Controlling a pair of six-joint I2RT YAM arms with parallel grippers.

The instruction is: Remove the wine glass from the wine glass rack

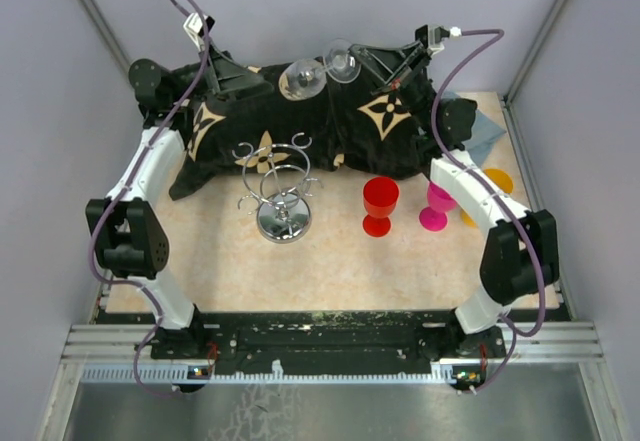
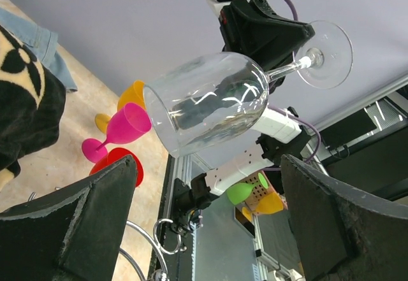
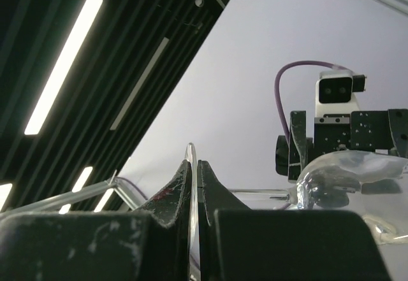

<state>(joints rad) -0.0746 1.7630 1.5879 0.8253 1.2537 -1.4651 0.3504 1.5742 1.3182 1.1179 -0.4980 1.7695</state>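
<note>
Glass foot [image 3: 190,157], apparently in right gripper [image 3: 194,170]

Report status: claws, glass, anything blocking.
Left claw open. Right claw shut on foot of wine glass. Glass airborne, clear of wine glass rack. Nothing in the way.

No letters, numbers or brand names can be read anywhere. The only signs are beige four-petal flower and pointed-star emblems [image 1: 386,113], printed as a repeating pattern across the black draped cloth [image 1: 300,126].
</note>
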